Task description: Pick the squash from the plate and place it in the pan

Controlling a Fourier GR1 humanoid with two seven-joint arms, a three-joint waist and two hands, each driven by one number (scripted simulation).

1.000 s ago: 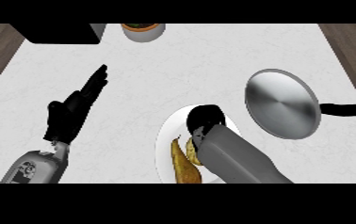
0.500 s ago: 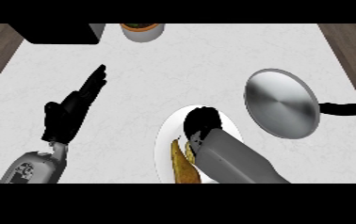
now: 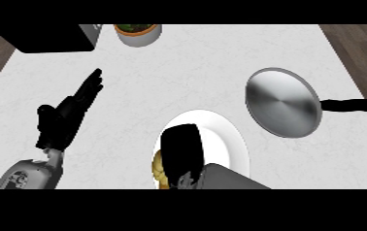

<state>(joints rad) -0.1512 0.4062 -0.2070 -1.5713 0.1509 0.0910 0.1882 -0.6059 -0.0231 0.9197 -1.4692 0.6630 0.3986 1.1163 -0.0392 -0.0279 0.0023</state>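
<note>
The squash (image 3: 159, 172) lies on the white plate (image 3: 229, 142) near the lower edge of the view, only a yellow strip of it showing at the left of the right hand (image 3: 180, 150), which covers most of it. That hand sits down over the plate with its black back toward the camera; whether its fingers are curled round the squash cannot be told. The pan (image 3: 282, 103), grey and round with a black handle pointing right, stands on the bench (image 3: 201, 65) just right of the plate. The left hand (image 3: 66, 118) rests open at the left, fingers straight, well apart from the plate. A potted plant (image 3: 138, 32) stands at the far edge.
</note>
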